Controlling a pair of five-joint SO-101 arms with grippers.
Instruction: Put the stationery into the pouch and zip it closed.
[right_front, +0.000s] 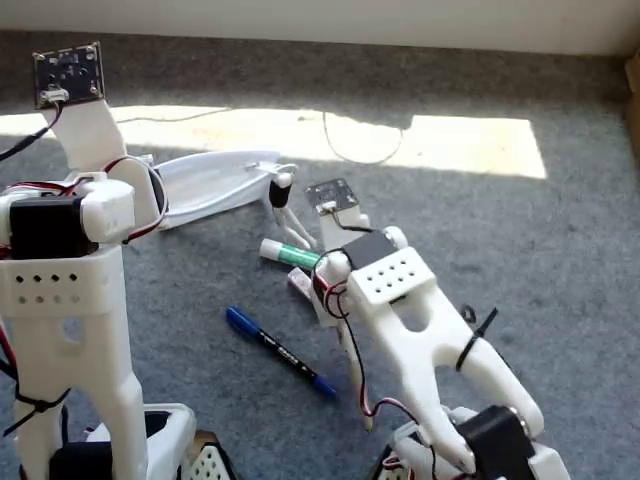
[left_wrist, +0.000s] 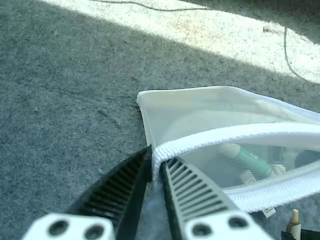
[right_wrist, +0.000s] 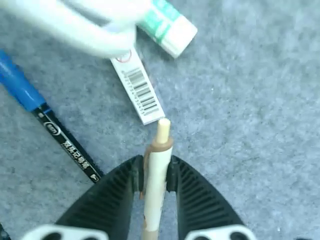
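blocked: glue stick (right_front: 290, 253) and blue marker (right_front: 280, 352) on carpet (right_front: 540, 230), near side of pouch (right_front: 210, 182), right arm (right_front: 420, 320) beside them | free: carpet right of that arm

The left arm (right_front: 70, 270) stands tall at the near left, its gripper (left_wrist: 155, 161) pinching the pouch (left_wrist: 200, 115) rim (fingers nearly touching). The right arm (right_front: 420, 320) stretches from the near right toward the middle, its gripper (right_wrist: 155, 169) clamped around a pen (right_wrist: 161, 137).

pouch (left_wrist: 200, 115) cut by edge, blue marker (right_wrist: 47, 125) cropped, glue stick (right_wrist: 170, 25) partly behind blurred white shape (right_wrist: 75, 22)
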